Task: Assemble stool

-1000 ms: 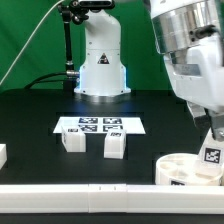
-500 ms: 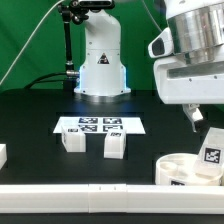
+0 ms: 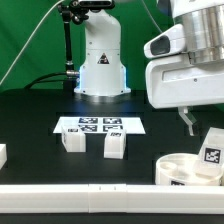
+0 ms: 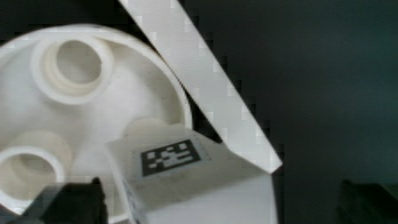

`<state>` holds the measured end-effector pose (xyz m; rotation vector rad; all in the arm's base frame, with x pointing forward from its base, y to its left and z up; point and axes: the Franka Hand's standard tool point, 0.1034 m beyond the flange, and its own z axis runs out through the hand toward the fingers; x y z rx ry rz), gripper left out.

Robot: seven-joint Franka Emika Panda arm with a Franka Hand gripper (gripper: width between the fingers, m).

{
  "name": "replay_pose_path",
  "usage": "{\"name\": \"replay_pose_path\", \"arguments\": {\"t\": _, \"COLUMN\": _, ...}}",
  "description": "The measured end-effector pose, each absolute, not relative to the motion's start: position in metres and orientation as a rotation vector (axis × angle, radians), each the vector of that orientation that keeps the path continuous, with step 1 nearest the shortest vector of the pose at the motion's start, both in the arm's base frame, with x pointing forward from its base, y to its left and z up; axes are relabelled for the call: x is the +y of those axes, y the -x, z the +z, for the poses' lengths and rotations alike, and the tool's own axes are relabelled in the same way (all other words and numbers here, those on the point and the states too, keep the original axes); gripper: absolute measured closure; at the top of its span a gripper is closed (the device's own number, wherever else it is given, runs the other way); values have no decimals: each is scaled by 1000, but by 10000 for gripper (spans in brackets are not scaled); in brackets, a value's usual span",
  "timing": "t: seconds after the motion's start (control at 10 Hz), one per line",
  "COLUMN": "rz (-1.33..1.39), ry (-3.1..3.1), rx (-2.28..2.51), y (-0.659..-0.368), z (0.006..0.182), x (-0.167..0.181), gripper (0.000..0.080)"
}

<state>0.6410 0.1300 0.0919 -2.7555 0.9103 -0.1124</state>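
The round white seat (image 3: 180, 168) lies at the exterior view's lower right, and its round sockets show in the wrist view (image 4: 71, 90). A white leg (image 3: 212, 150) with a square tag stands tilted in the seat; it also shows in the wrist view (image 4: 178, 165). My gripper (image 3: 198, 125) hangs just above the leg and is open. One finger (image 3: 188, 121) shows to the exterior view's left of the leg, apart from it. In the wrist view my gripper (image 4: 217, 205) straddles the leg with its dark fingers wide apart.
Two more white legs (image 3: 72, 140) (image 3: 115, 146) stand in front of the marker board (image 3: 98, 125). Another leg (image 3: 2, 155) sits at the exterior view's left edge. A white rail (image 3: 90, 196) runs along the table's front, also in the wrist view (image 4: 205, 80). The robot base (image 3: 100, 70) stands behind.
The gripper has shifted toward the exterior view's right, still over the leg. The leg stays tilted in the seat.
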Motion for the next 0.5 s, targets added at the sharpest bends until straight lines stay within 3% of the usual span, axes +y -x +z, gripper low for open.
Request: {"name": "replay_pose_path", "arguments": {"t": 0.5, "rz": -186, "ry": 2933, "rx": 260, "y": -640, "z": 91, "x": 130, "gripper": 150}}
